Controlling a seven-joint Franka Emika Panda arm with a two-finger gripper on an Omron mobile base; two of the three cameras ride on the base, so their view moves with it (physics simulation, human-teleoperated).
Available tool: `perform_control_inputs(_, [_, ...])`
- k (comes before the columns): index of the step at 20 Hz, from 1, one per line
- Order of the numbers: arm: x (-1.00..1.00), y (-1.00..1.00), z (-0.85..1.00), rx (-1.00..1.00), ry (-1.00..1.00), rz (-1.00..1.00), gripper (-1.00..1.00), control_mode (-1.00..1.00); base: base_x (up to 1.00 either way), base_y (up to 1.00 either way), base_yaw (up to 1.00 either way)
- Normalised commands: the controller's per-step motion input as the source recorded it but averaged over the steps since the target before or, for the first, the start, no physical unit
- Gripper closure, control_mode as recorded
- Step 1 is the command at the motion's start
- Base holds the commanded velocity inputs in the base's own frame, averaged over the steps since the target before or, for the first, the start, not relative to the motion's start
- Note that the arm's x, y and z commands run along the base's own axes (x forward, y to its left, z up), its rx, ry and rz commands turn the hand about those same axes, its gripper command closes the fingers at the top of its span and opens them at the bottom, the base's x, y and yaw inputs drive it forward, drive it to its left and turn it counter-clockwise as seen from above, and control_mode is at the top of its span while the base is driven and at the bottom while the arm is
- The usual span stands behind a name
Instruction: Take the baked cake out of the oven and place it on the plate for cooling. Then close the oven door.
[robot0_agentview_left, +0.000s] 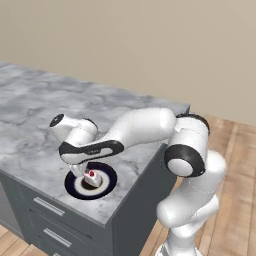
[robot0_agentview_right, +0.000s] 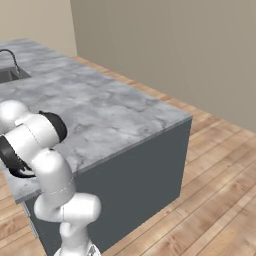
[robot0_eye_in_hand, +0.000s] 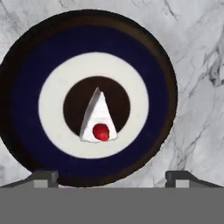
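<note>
The baked cake (robot0_eye_in_hand: 97, 106), a white wedge with a red dot, sits at the centre of the plate (robot0_eye_in_hand: 26, 100) on the marble counter (robot0_agentview_left: 35, 115), directly below the gripper (robot0_eye_in_hand: 111, 177). The fingertips (robot0_eye_in_hand: 43, 177) stand wide apart and level with the plate's near rim, touching nothing. By my reading the placing is done, so the next move is straight up and away toward the oven door, which lies somewhere outside these views.
</note>
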Motion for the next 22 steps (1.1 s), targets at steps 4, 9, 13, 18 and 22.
perform_control_inputs(4, [-0.64,-0.67,1.00,0.12,-0.26,-0.08,-1.00,-1.00,0.00,0.00,0.00])
perform_control_inputs(9, [-0.66,-0.89,1.00,0.13,-0.15,-0.10,-1.00,-1.00,0.00,0.00,0.00])
perform_control_inputs(13, [-0.24,-0.86,0.93,0.12,-0.06,-0.11,-1.00,-1.00,0.00,0.00,0.00])
perform_control_inputs(18, [-0.10,-0.89,0.49,0.06,-0.02,-0.14,-1.00,-1.00,0.00,0.00,0.00])
perform_control_inputs(22, [-0.16,-0.86,0.04,0.05,0.00,-0.16,-1.00,-1.00,0.00,0.00,0.00])
